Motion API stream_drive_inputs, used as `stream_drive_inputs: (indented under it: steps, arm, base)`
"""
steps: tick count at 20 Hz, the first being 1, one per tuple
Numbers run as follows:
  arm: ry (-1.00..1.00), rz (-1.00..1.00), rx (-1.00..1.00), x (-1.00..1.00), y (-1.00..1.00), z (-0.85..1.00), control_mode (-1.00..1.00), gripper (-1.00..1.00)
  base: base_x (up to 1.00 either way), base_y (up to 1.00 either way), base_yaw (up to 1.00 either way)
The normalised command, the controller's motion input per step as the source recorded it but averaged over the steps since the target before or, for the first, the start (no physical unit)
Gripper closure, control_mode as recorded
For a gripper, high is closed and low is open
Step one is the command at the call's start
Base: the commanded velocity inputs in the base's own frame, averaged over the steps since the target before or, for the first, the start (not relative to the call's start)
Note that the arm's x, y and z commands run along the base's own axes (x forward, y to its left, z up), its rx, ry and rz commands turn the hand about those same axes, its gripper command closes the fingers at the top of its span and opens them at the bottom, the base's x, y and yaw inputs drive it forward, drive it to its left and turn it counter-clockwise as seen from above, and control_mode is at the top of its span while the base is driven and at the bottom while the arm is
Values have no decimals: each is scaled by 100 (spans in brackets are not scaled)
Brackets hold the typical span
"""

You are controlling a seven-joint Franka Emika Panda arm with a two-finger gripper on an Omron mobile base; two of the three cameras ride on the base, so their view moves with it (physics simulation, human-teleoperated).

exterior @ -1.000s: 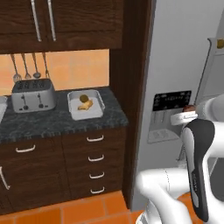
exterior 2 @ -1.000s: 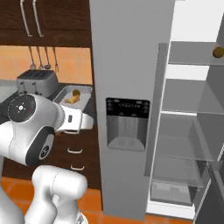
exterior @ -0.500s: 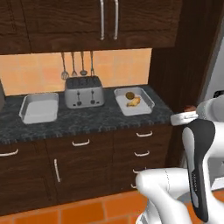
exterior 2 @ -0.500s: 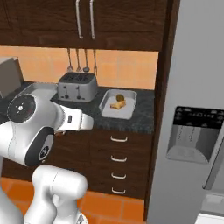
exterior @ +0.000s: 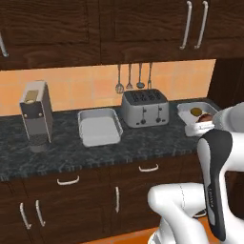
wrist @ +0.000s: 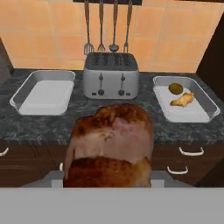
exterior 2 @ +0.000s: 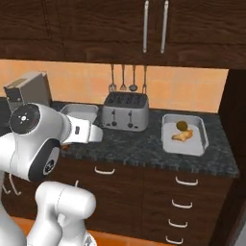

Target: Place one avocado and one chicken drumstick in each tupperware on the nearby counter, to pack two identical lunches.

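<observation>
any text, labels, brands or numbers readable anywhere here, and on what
None readable.
The toaster has knobs and levers on its front but no legible marking.
The grey appliance at the counter's left end carries no readable label.
Both tupperware trays are plain.

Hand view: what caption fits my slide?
Hand holds a drumstick before the toaster and two trays.

2 base views flank the arm, hand view faces forward, all share the counter point(exterior: 143, 143)
</observation>
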Motion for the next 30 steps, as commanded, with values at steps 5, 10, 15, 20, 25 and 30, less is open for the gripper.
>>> stream_drive_inputs:
  steps: [5,10,15,20,25,30]
  arm:
    - [0,0,0,0,0,0,100,100]
    - [0,0,0,0,0,0,100,100]
    - [0,-1,-4,9,7,-16,-100,100]
    - [6,-1,-3,43,-45,-45,-100,100]
    - [9,0,0,36,-90,-36,-100,100]
    - [16,0,0,39,-14,-42,-100,100]
  base:
    - [32,100,-3]
    - [82,100,-6]
    - [49,66,-5]
    - [0,0,0]
    - [0,0,0]
    - [0,0,0]
